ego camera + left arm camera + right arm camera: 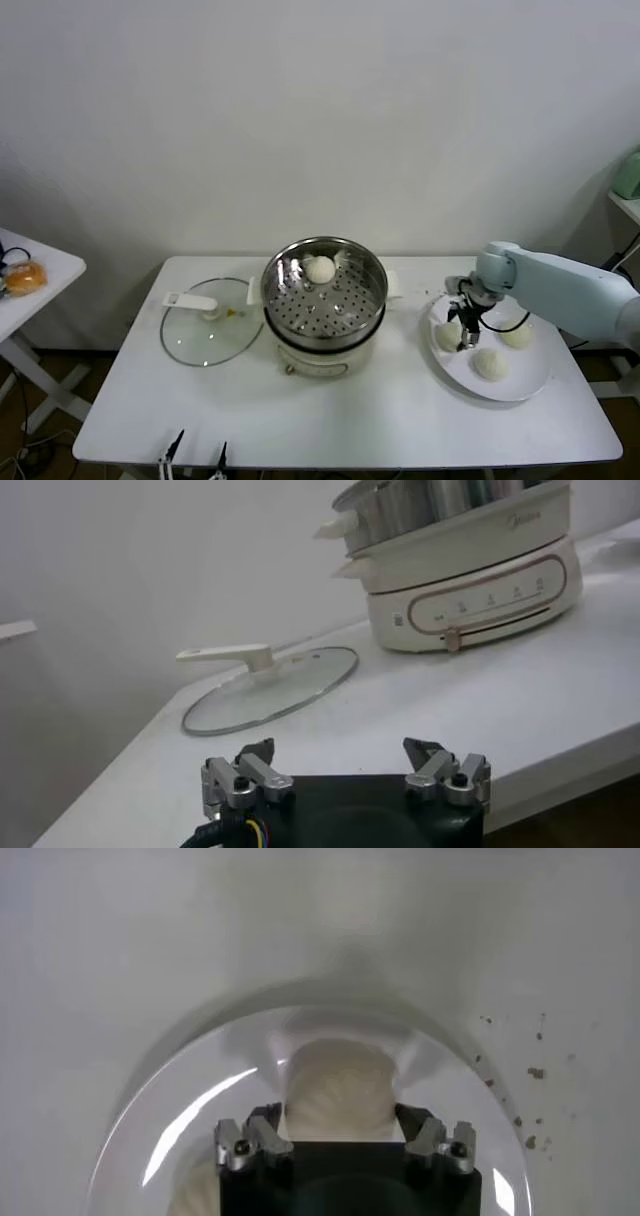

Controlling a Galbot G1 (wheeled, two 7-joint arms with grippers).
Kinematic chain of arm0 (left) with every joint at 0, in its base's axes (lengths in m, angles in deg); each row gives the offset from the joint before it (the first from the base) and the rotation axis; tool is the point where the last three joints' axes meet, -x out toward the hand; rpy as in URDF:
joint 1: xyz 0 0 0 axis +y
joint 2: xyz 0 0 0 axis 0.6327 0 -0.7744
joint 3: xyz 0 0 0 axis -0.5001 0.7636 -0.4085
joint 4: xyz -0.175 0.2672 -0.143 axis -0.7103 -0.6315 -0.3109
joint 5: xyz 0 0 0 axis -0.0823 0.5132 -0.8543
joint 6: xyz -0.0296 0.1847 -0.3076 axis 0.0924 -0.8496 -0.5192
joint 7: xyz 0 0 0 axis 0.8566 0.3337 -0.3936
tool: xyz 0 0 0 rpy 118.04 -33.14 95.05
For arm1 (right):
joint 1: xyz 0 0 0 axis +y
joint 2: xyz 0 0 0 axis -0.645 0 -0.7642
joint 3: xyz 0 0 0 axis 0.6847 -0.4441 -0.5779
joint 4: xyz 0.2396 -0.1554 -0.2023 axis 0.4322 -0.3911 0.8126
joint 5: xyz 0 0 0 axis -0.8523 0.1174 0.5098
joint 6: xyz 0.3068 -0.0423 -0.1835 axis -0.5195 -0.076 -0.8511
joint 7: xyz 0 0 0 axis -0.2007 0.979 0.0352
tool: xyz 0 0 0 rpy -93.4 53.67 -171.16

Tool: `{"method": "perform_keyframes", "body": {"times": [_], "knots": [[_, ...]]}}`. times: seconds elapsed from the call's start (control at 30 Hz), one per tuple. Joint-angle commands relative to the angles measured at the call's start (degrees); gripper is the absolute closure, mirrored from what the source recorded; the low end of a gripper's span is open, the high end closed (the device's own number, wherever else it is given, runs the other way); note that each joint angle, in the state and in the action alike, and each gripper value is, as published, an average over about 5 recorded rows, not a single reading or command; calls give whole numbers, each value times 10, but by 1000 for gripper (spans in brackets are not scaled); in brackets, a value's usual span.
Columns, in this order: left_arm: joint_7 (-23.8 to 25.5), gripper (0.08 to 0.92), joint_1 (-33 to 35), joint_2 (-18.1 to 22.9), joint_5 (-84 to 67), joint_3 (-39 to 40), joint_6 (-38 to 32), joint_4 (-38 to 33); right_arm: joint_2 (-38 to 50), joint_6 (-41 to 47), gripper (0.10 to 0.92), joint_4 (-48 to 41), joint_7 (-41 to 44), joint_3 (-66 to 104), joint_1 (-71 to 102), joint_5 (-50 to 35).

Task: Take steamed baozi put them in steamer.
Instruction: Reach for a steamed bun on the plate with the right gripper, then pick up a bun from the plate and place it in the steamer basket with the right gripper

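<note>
The right hand (466, 325) is down over the white plate (520, 383) at the right of the head view, its fingers (262, 1138) set on either side of one steamed baozi (338, 1088). In the right wrist view that bun sits between the two fingertips, and the hand is still wide open, only starting to close on it, with the bun seemingly resting on the plate. Its pale blue arm reaches in from the right edge of the frame.

Two more baozi lie on the same plate: one (517, 335) toward the upper right of the plate, one (489, 364) lower down near the plate's middle. They are apart from each other and from the bun between the fingers.

Left of the plate, at the centre of the white worktop (400, 420), stands the steamer (324, 300), a shiny steel pot on a white base. A fourth baozi (320, 269) sits on its perforated tray, near the far rim.

Just left of the steamer a glass lid (209, 330) with a white handle lies flat on the worktop.

The left hand (345, 770) hangs at the worktop's near edge, at the lower left of the head view, fingers spread wide with nothing between them.

A side table (40, 280) at the far left carries an orange item (24, 277).
</note>
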Motion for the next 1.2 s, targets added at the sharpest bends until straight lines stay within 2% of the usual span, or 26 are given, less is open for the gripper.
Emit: {"method": "perform_keyframes", "body": {"times": [0.03, 0.3, 0.57, 0.8, 1.0, 1.2], "knots": [[0, 177, 0, 13, 0, 0, -1, 0, 0, -1, 327, 1, -2, 11, 2, 14], [-1, 177, 3, 15, 2, 1, -2, -3, 7, -3, 360, 48, 2, -29, -76, -17], [-1, 177, 4, 15, 0, 0, -2, -9, 1, 0, 364, 137, 38, -167, -304, -157], [0, 177, 2, 16, 2, 5, -2, -7, -41, 11, 364, 171, 63, -184, -427, -249], [0, 177, 2, 16, 3, 8, -2, -6, -94, 43, 364, 201, 50, -150, -453, -309], [1, 177, 2, 15, 2, 8, -2, -11, -157, 94, 363, 211, 5, -102, -394, -325]]}}
